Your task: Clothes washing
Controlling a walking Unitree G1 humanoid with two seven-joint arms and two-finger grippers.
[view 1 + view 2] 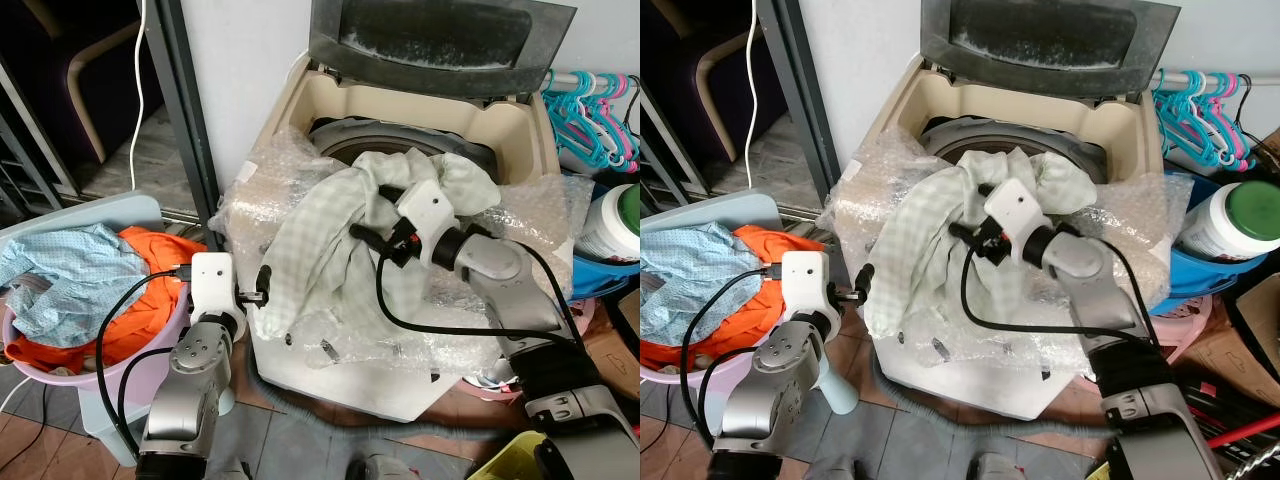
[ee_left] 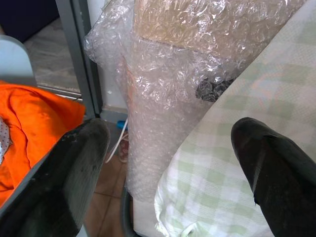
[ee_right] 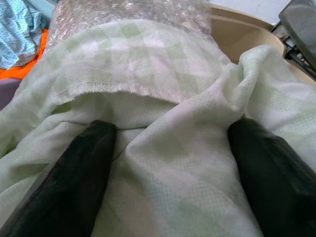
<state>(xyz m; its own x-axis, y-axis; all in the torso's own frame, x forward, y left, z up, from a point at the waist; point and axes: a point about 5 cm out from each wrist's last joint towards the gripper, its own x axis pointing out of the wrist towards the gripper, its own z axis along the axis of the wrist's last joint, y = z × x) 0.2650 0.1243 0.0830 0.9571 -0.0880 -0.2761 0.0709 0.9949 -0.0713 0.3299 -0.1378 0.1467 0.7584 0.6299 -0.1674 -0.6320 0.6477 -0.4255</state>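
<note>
The pale green checked cloth (image 1: 330,240) is lying draped over the front rim of the top-loading washing machine (image 1: 500,130), its upper end bunched at the drum opening and its lower end hanging down the front face. Its long axis is running from about 1 o'clock at the drum down to 7 o'clock at the hanging corner. Bubble wrap (image 1: 260,185) is covering the machine's rim and front, and the cloth is lying on top of it. The lid (image 1: 440,35) is standing raised at 12 o'clock, leaving the drum mouth open behind the cloth.

The right tool (image 3: 163,163) is sitting at the top of the cloth near the rim, fingers spread wide and pressing into the folds with fabric bulging between them. The left tool (image 2: 168,163) is hovering at 9 o'clock of the cloth's hanging edge, just beside the machine's front corner, fingers apart and gripping nothing; in the left wrist view one finger is lying over the checked fabric and the other is over open floor.

At 9 o'clock, well apart from the machine, a pink basin (image 1: 150,345) is holding orange (image 1: 150,260) and blue dotted (image 1: 60,270) garments. A dark door frame (image 1: 185,110) is standing between basin and machine. At 3 o'clock, coloured hangers (image 1: 595,110) and a white jar with a green lid (image 1: 1235,225) are crowding the machine's side.
</note>
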